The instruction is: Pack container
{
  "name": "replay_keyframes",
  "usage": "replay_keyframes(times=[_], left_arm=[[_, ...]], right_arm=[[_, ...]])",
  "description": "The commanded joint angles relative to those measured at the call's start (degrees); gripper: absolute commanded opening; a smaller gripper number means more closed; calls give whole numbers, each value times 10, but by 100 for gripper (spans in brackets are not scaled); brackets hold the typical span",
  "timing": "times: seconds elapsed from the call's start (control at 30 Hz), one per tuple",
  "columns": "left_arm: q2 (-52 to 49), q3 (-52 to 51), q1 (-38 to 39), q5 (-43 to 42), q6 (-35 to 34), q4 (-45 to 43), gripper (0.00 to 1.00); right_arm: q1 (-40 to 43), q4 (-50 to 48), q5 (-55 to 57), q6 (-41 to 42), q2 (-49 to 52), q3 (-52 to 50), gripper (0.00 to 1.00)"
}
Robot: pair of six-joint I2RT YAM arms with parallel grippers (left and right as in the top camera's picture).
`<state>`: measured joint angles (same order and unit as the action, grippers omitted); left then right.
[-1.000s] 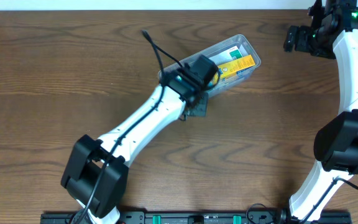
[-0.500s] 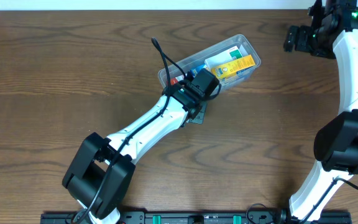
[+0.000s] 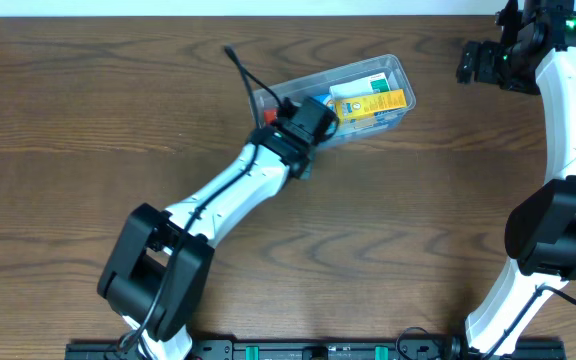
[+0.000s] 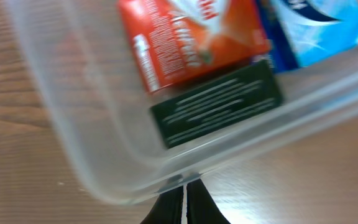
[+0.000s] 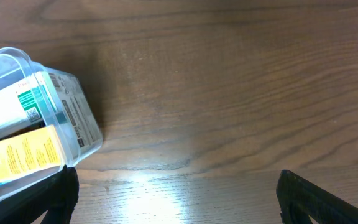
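Overhead view: the container (image 3: 404, 78) lies on the table (image 3: 88, 120) towards the far edge, right of centre, set at a slant with its right end farther back.
Container look: clear plastic, rectangular, rounded corners, rolled rim, no lid on it; the boxes inside show through its walls.
Container contents: small boxes fill it. A yellow box (image 3: 373, 103) and a white-and-green box (image 3: 363, 88) lie side by side at the right end. An orange-red box (image 4: 191, 37), a dark green box (image 4: 216, 102) and a blue-and-white box (image 4: 322, 25) sit at the left end.
Left tool: it (image 4: 184, 202) is at the container's near left corner. Its fingers are pressed together with only a thin seam between them, and the tips meet the rim. Whether they pinch the rim cannot be told.
Right tool: it (image 5: 176, 177) hangs over bare table at the far right, apart from the container, with its fingers spread wide and nothing between them.
Right wrist view: the container's right end (image 5: 73, 118) shows at the left edge, with the yellow box (image 5: 17, 158) against its near wall.
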<state>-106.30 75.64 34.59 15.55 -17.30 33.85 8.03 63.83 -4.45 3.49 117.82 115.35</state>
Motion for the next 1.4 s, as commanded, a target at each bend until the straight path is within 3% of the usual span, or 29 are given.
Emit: replay_keyframes(times=[0.0, 0.5, 0.77, 0.83, 0.87, 0.97, 1.37], left_arm=[[-9, -2, -32, 24, 10, -4, 6], [-5, -2, -74, 21, 10, 0, 6], [70, -1, -96, 21, -28, 52, 8], [99, -1, -102, 13, -57, 65, 17], [112, -1, -103, 9, -67, 71, 41], [148, -1, -103, 0, -70, 85, 98], [176, -2, -103, 0, -69, 114, 98]], right_arm=[[-2, 1, 0, 7, -1, 8, 99], [-2, 1, 0, 7, -1, 8, 99], [-2, 1, 0, 7, -1, 8, 99], [-2, 1, 0, 7, -1, 8, 99], [-2, 1, 0, 7, -1, 8, 99], [-2, 1, 0, 7, -1, 8, 99], [-2, 1, 0, 7, -1, 8, 99]])
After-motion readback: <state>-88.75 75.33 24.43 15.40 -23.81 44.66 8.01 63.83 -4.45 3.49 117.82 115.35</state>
